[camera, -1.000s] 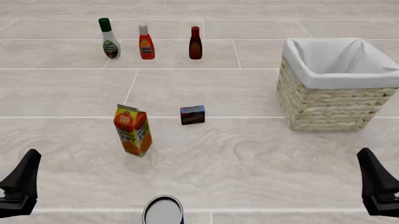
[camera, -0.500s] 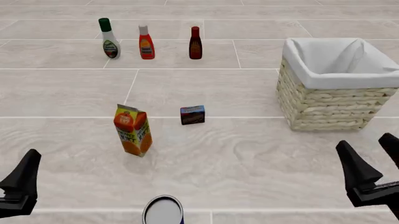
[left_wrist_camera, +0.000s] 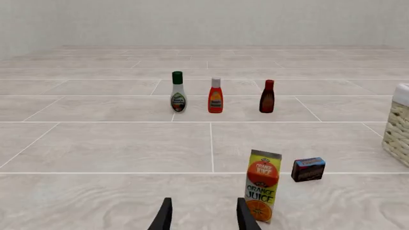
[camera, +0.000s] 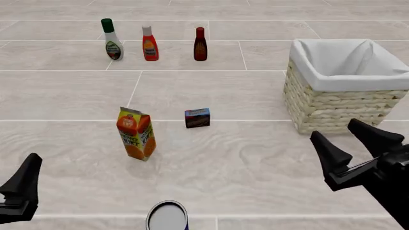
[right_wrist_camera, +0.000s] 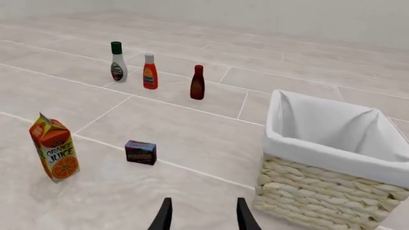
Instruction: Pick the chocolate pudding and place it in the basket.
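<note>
Your right hand [camera: 355,141] hangs open and empty above the tabletop [camera: 255,167], just in front of the basket [camera: 338,108], its two fingers spread well apart. Your left hand [camera: 22,184] sits low at the near left edge, holding nothing; the left wrist view shows its fingers [left_wrist_camera: 164,218] parted. The pudding [camera: 197,118] stands on the tabletop near the middle, well apart from both hands, with the juice carton [camera: 136,133] near it on the left and the basket well off to its right. Three bottles [camera: 149,43] stand in a row at the far side. A round white rim [camera: 167,214] shows at the near edge.
</note>
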